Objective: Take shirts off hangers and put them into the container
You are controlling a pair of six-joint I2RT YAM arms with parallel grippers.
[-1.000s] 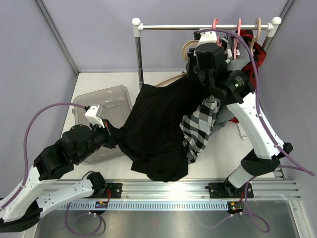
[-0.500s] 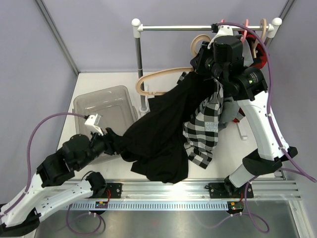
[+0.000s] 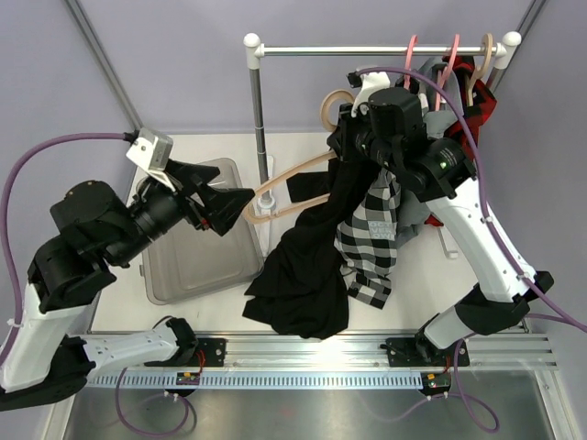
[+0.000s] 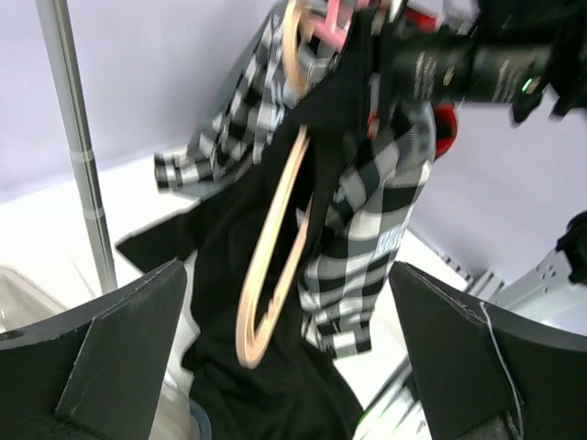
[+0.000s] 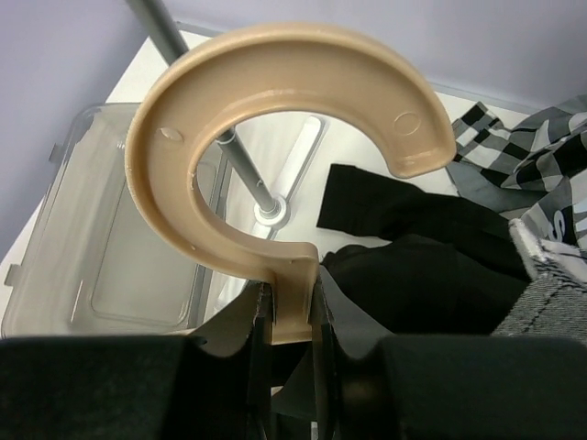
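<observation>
My right gripper [image 3: 348,128] is shut on the stem of a tan hanger [image 5: 275,119], held off the rail. The hanger's bare left arm [image 3: 280,194] sticks out toward the container. The black shirt [image 3: 307,266] still hangs from its other side, its lower end heaped on the table. A black-and-white plaid shirt [image 3: 371,238] hangs beside it. My left gripper [image 3: 240,209] is open and empty over the smoky-grey container's [image 3: 197,266] right edge, pointing at the hanger [image 4: 275,257]. Further hangers [image 3: 452,50], a grey shirt and a red plaid shirt [image 3: 479,103] stay on the rail.
The metal rail [image 3: 367,50] with white ends crosses the back, and its post [image 3: 260,128] stands between the container and the hanging shirts. The right arm's purple cable loops below the rail's right part.
My left gripper opened, let go of the black shirt and rose up over the container. The shirt's edge fell back to the right. The right arm shifted the hanger left.
</observation>
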